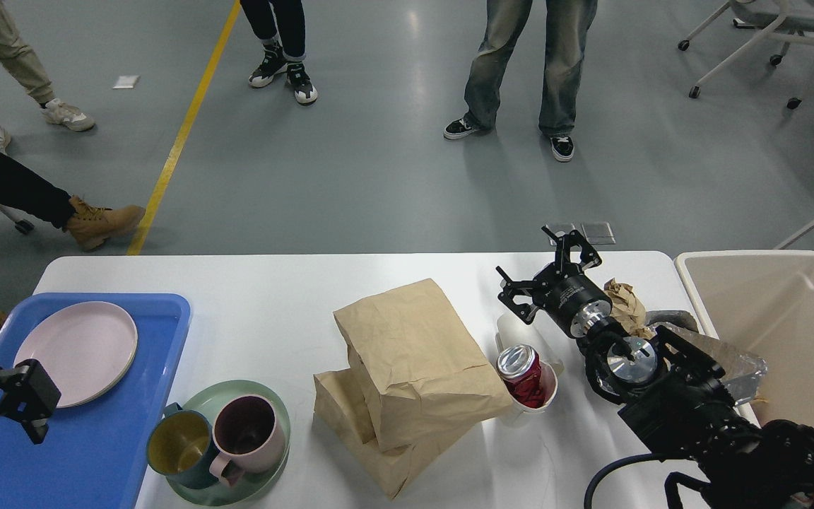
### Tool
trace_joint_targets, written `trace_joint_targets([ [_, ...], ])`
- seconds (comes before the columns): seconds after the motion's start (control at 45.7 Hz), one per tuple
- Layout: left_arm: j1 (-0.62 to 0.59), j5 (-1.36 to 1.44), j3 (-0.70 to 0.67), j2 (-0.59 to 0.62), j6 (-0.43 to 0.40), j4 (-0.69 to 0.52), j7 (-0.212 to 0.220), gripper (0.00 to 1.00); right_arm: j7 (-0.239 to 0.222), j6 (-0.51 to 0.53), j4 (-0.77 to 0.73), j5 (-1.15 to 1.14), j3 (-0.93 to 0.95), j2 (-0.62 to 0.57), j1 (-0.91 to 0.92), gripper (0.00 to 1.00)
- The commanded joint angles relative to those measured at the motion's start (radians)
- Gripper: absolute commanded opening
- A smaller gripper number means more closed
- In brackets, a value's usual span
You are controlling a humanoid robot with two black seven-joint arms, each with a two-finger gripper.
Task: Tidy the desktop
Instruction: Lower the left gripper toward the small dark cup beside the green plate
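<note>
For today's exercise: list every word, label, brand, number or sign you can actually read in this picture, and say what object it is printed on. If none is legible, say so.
No text can be read in this view.
The red can standing in the white cup has print that is too crumpled and small to read.
The right end effector carries small white lettering on its body, too small to read.
The paper bags, mugs and blue tray show no print.

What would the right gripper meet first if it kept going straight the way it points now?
Probably nothing on the desktop: the open right gripper points up-left toward the far edge, where the surface looks bare. Its height is unclear.
</note>
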Motion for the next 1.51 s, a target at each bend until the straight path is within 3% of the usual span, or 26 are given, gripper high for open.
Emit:
trace_joint_targets([
  [0.0, 0.016, 0.08, -0.068, 0.005, 0.002, 0.017, 0.005, 0.97, 0.0, 0.0, 0.0, 0.0, -0.001, -0.001, 0.0, 1.0],
  [0.131, 0.018, 0.163, -0.12, -0.006, 0.005, 0.017, 0.019, 0.97, 0.0, 0.0, 0.0, 0.0, -0.001, 0.001, 0.0, 1.0],
  [0.328, 0.119, 0.238, -0.287, -0.008, 0.012, 0.017, 0.141, 0.97, 0.0, 0.0, 0.0, 0.0, 0.0, 0.001, 0.0, 1.0],
  [0.416, 0.151, 0.234, -0.324, -0.006, 0.028, 0.017, 0.168, 0.97, 0.0, 0.0, 0.0, 0.0, -0.001, 0.001, 0.0, 1.0],
  [0.788, 0.282, 0.125, -0.403, 0.009, 0.074, 0.016, 0.165, 0.97, 0.0, 0.0, 0.0, 0.0, -0.001, -0.001, 0.0, 1.0],
  [1.226, 0.354, 0.125, -0.409, 0.023, 0.213, 0.028, 0.162, 0.96, 0.0, 0.0, 0.0, 0.0, 0.0, 0.001, 0.0, 1.0],
  [1.488, 0.429, 0.123, -0.51, 0.029, 0.243, 0.026, 0.152, 0.96, 0.0, 0.0, 0.0, 0.0, -0.001, -0.001, 0.0, 1.0],
])
